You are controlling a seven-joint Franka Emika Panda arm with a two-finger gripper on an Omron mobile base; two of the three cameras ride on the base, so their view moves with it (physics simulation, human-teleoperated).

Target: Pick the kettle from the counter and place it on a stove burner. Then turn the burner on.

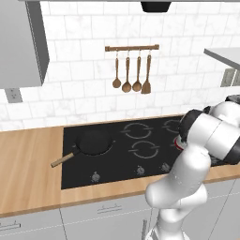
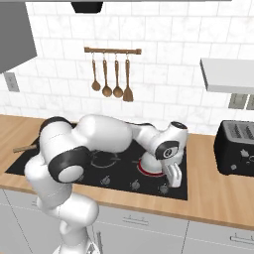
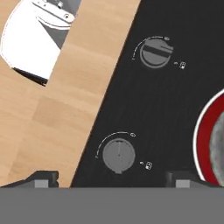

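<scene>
One pan (image 1: 93, 142), four hanging utensils (image 1: 131, 75), five knobs (image 1: 95, 176), one toaster (image 2: 235, 147), one kettle (image 2: 151, 163), one glowing burner (image 3: 204, 140), one gripper (image 3: 111, 177).

The counter (image 1: 28, 159) is light brown with wood lines. The cooktop (image 1: 122, 159) is shiny black with thin grey ring marks. Its knobs (image 3: 118, 155) are dark grey. One burner (image 3: 205, 140) at the cooktop's right edge glows red with a white rim. The kettle (image 3: 218, 144) on it is white. The pan (image 1: 93, 142) is black, and its handle is brown. The wall (image 1: 84, 61) has white tiles with faint grey marks. The spoons (image 1: 131, 70) and their rail are brown. The toaster (image 2: 237, 148) is black. The drawers (image 1: 103, 211) are pale grey.
</scene>
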